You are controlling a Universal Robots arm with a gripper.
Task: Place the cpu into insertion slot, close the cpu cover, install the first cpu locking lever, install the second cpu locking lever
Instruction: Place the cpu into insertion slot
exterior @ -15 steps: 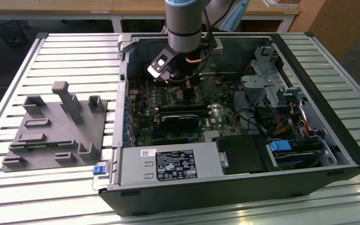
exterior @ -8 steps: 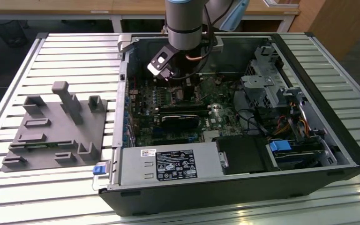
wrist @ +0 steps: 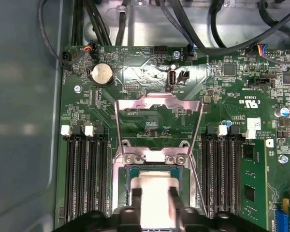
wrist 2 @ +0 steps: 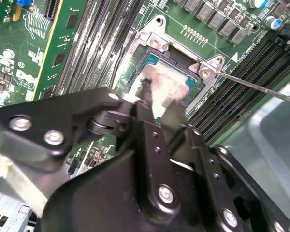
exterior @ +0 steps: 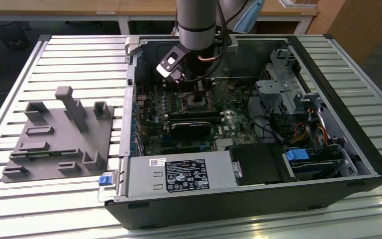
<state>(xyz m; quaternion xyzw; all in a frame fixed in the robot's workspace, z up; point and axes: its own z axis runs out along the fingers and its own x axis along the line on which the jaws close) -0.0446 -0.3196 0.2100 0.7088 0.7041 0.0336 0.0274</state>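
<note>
My tool is closing just above the cpu, which lies in the slot; I cannot tell whether it is seated. The cover stands swung open. My arm reaches into the case on the bench.

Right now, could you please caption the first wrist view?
Gripper empty over the chip in the socket, with the metal cover flipped open.
</note>
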